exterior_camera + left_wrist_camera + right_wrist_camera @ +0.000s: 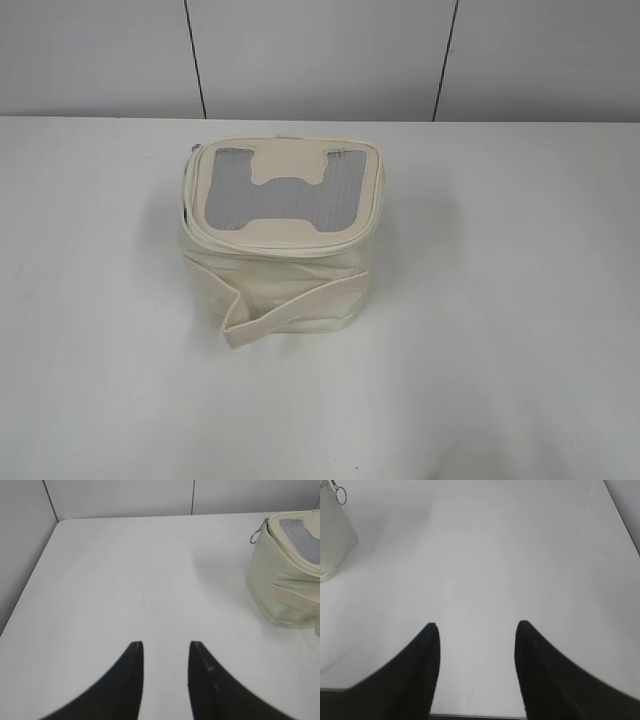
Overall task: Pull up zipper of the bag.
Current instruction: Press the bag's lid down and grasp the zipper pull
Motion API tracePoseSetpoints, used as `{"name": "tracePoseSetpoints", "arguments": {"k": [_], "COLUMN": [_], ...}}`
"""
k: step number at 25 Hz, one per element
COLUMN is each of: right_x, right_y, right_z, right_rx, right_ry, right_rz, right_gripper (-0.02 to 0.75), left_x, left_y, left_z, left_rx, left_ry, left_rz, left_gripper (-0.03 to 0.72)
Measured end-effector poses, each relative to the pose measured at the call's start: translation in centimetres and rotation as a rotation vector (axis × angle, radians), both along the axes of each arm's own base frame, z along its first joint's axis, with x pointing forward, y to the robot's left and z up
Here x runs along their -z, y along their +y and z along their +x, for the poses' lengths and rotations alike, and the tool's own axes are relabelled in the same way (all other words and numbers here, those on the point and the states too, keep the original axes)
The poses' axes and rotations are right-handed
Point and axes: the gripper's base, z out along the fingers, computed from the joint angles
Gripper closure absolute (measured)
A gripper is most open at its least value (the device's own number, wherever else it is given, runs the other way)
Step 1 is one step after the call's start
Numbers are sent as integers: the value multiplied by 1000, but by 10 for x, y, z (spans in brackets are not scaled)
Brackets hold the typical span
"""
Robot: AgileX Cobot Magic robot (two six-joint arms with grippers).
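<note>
Table (520,300) carried the bag (280,240) at its middle, upright, lid on top. Zipper (188,205) showed a dark gap along the lid's left edge, so closing appeared not yet begun. Left gripper (165,652) and right gripper (477,632) hung well apart from the bag, both spread and empty. Ring pull (255,534) hung untouched.

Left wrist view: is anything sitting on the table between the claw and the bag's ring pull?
Nothing visible does. Only bare white table lies between the open left claw and the bag. The ring pull hangs at the bag's far upper corner, uncovered.
</note>
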Motion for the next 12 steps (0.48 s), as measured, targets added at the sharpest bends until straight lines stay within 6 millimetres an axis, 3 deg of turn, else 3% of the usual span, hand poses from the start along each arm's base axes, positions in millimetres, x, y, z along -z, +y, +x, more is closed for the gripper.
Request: {"name": "tracePoseSetpoints", "arguments": {"k": [12], "right_x": [0], "right_y": [0], "right_z": [0], "right_rx": [0], "right_ry": [0], "right_rz": [0], "right_gripper": [346], "left_x": [0], "left_y": [0], "left_z": [0], "left_rx": [0], "left_ry": [0], "left_rz": [0], "left_gripper": [450]}}
